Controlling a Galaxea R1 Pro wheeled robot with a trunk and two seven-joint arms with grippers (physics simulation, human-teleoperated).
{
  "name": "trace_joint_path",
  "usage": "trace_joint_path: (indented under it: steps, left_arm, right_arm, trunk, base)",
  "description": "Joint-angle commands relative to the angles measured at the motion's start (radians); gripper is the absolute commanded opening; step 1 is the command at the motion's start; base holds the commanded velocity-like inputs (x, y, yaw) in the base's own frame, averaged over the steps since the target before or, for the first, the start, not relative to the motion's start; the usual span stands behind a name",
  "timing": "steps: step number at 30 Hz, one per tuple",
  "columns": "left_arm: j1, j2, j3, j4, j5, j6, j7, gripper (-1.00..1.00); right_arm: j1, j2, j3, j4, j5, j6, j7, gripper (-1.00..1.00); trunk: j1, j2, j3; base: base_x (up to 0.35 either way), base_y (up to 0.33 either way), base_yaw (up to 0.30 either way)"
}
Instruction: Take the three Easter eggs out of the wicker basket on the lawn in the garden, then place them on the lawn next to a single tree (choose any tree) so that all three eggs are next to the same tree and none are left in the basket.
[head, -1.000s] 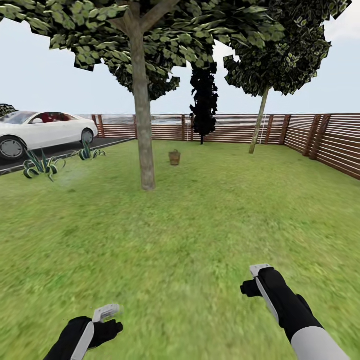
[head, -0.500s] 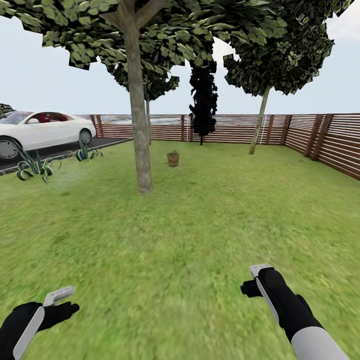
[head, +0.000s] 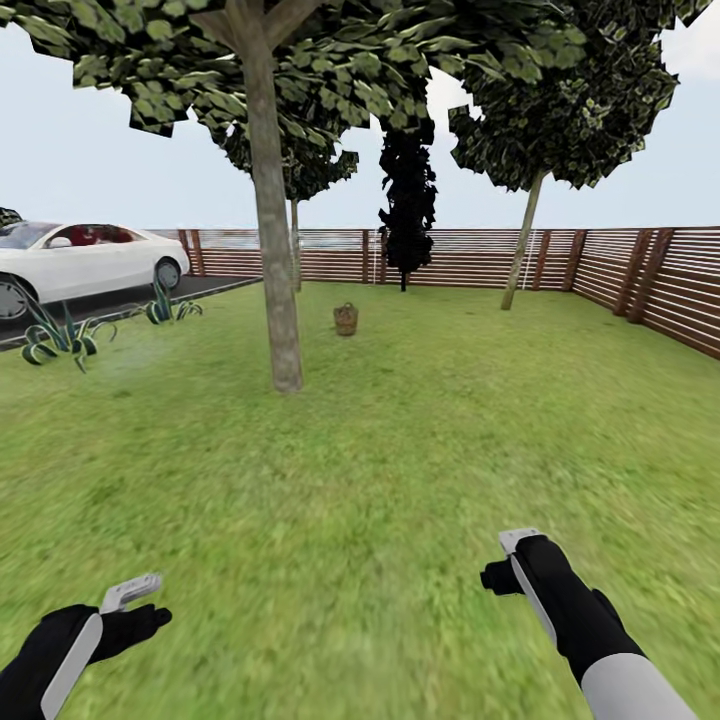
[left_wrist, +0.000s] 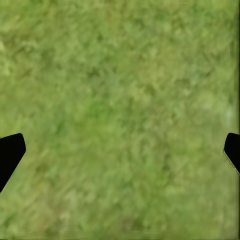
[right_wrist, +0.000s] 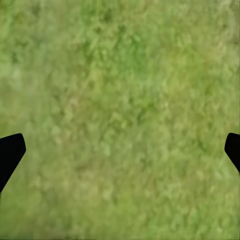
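The small brown wicker basket (head: 346, 319) stands far ahead on the lawn (head: 400, 460), just right of and beyond a thick grey-brown tree (head: 275, 260). The Easter eggs are hidden at this distance. My left gripper (head: 133, 605) hangs low at the left, over bare grass. My right gripper (head: 506, 560) hangs low at the right, also over grass. In both wrist views the dark fingertips (left_wrist: 10, 155) (right_wrist: 10, 152) sit far apart at the picture's edges, so both grippers are open with nothing between them.
A white car (head: 80, 262) stands on the dark driveway at the left, with spiky plants (head: 55, 338) along its edge. A slatted wooden fence (head: 650, 285) closes the back and right. Near the fence are a leaning tree (head: 520, 250) and a black-leaved tree (head: 405, 210).
My left arm has swung out to the left. The view has shifted a little, so the tree and basket sit slightly further left. The right arm looks unchanged.
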Motion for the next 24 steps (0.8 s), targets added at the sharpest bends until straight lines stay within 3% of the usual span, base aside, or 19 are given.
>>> trace_joint_path:
  steps: [1, 7, 24]
  left_arm:
    - [-0.001, -0.001, 0.001, -0.001, 0.007, 0.005, 0.003, 1.0]
    - [-0.001, -0.018, -0.001, 0.001, 0.005, 0.005, 0.003, 1.0]
    - [-0.001, -0.038, -0.004, 0.004, 0.005, 0.005, 0.003, 1.0]
  right_arm:
    - [-0.001, -0.001, 0.003, -0.001, 0.006, 0.005, 0.002, 1.0]
    - [-0.001, 0.001, 0.004, 0.0, 0.006, 0.005, 0.002, 1.0]
    - [-0.001, 0.004, 0.006, 0.001, 0.007, 0.005, 0.001, 1.0]
  trunk:
    - [0.001, -0.001, -0.001]
    - [0.001, -0.001, -0.001]
    - [0.001, -0.001, -0.001]
  base:
    - [0.339, 0.0, 0.0]
    - [0.339, -0.058, -0.048]
    - [0.339, -0.102, -0.286]
